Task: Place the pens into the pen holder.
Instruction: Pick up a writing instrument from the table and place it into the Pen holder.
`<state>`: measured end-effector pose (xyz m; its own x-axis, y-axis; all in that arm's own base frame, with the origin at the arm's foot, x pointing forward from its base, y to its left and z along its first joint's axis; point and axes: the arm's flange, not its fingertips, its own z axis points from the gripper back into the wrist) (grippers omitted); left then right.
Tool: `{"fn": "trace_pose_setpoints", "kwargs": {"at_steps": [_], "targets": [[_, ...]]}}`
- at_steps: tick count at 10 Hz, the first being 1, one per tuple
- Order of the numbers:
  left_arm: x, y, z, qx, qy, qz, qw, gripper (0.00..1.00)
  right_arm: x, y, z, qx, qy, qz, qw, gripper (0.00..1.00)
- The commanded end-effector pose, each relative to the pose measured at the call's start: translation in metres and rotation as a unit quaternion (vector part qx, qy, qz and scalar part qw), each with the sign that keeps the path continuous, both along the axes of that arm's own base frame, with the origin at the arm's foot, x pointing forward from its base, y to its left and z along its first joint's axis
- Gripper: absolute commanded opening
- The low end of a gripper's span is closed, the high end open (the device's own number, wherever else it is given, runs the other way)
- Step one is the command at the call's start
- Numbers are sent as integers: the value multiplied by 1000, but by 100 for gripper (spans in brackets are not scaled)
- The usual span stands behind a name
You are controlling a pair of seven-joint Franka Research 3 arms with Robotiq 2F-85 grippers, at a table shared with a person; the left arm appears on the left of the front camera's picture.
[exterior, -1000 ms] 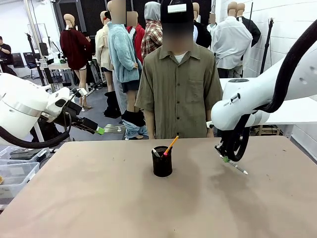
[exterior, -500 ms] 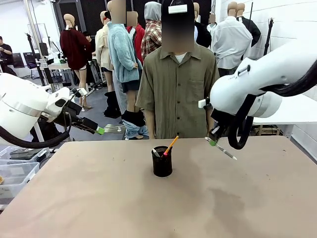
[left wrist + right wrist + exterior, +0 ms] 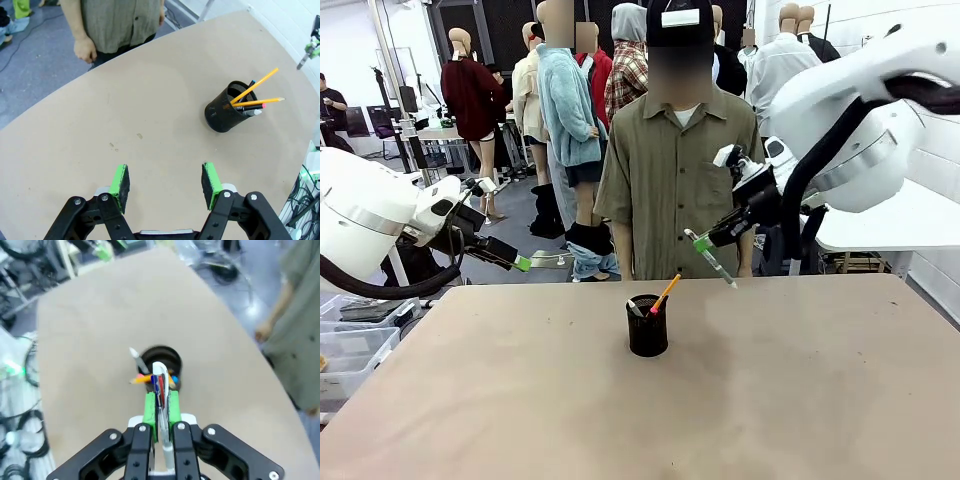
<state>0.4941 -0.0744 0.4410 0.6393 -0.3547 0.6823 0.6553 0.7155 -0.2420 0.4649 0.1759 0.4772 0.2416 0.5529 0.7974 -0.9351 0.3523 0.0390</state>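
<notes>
Raised and carried inward since the earlier pictures: right gripper [image 3: 701,243], formerly low over the table's right side, now high and nearer the middle, up and to the right of the pen holder [image 3: 647,326] in the front view. Jaws closed on the silvery-grey pen [image 3: 714,261], gripped near its upper end, tip slanting down toward the table. Seen from the right wrist, same pen [image 3: 160,385] clamped between green pads [image 3: 150,407], not yet above the holder [image 3: 161,360].

Unchanged over the same span: left gripper [image 3: 523,264], parked at the table's left edge, well apart from the holder. Jaws open and empty in the left wrist view [image 3: 165,186], nothing between the pads [image 3: 120,181].

Progress, as judged from these views: mostly done. Already inside the black mesh holder [image 3: 230,106], leaning on its rim: one yellow-orange pencil [image 3: 254,86], a second orange stick with pink end [image 3: 260,103], a dark pen with blue tip [image 3: 251,82], plus a pale-tipped item [image 3: 253,113] not clearly identifiable. No loose pens on the table [image 3: 520,400].

Remaining: bringing the held pen over the holder, lowering it tip-first into the holder's mouth, then release. Person [image 3: 680,170] standing at the far side, hands down, not taking part.
</notes>
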Motion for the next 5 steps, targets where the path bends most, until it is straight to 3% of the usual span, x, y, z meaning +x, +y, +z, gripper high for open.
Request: {"fn": "trace_pose_setpoints", "kwargs": {"at_steps": [1, 2, 3, 4, 5], "targets": [[2, 1, 1, 0, -2, -7, 1000, 76, 8, -13, -14, 68, -7, 115, 991, 0], [2, 1, 1, 0, -2, -7, 1000, 76, 10, -9, -14, 118, -37, 166, 978, 0], [2, 1, 1, 0, -2, -7, 1000, 76, 14, -6, -16, 146, -31, 129, 980, 0], [2, 1, 1, 0, -2, -7, 1000, 76, -2, -2, 0, 72, -34, 106, 991, 0], [2, 1, 1, 0, -2, -7, 1000, 76, -2, -2, 0, 72, -34, 106, 991, 0]]}}
